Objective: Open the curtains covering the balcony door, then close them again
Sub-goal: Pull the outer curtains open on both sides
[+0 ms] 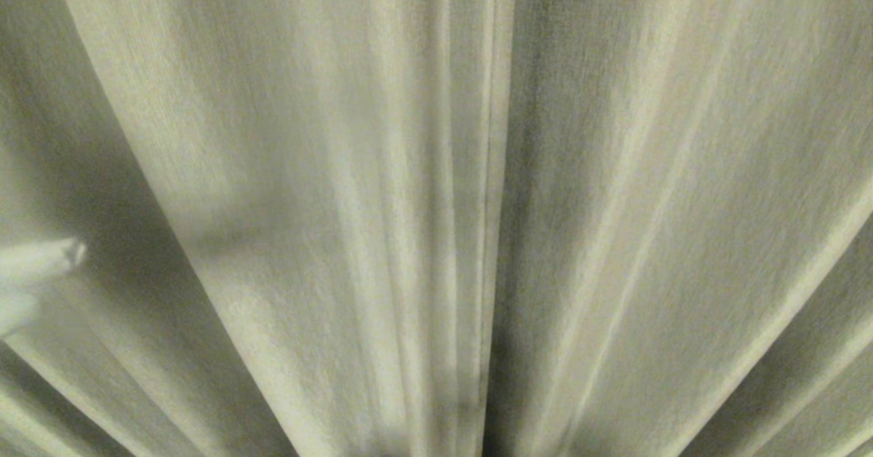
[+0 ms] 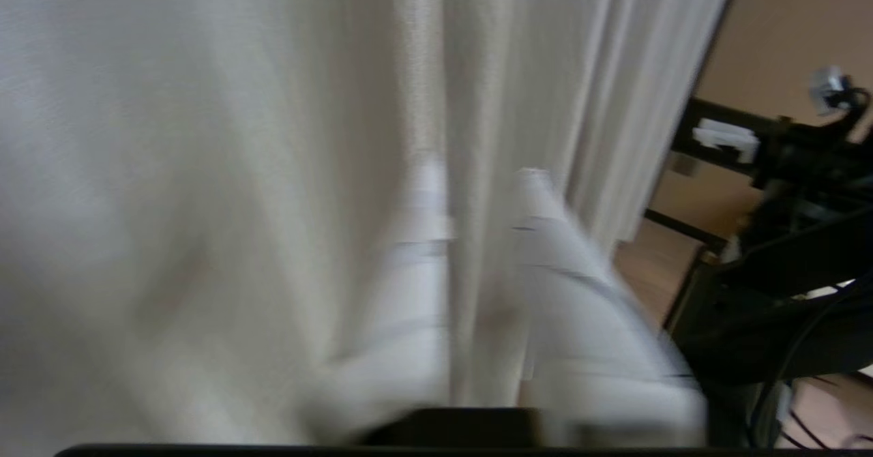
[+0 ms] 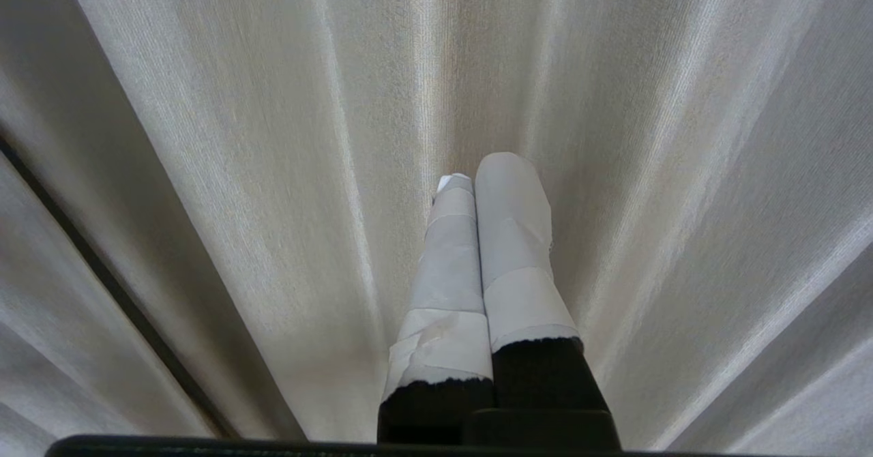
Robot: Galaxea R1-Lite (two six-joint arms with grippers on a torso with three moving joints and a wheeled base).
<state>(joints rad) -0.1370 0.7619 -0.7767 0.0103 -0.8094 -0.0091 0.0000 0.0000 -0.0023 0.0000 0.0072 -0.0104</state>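
The cream pleated curtains (image 1: 327, 191) fill the head view, drawn together, and the two panels meet at a seam (image 1: 492, 170) near the middle. The balcony door is hidden behind them. My left gripper (image 1: 41, 283) enters at the left edge with its white-taped fingers spread. In the left wrist view it (image 2: 481, 170) is blurred and open, with a curtain fold (image 2: 477, 89) showing in the gap between the fingers. My right gripper (image 3: 477, 170) is shut and empty, pointing at the curtain fabric (image 3: 273, 136) just ahead of it.
In the left wrist view, a black stand with cables (image 2: 784, 259) stands past the curtain's edge. A wooden floor (image 2: 648, 266) and a beige wall (image 2: 784, 27) also show there.
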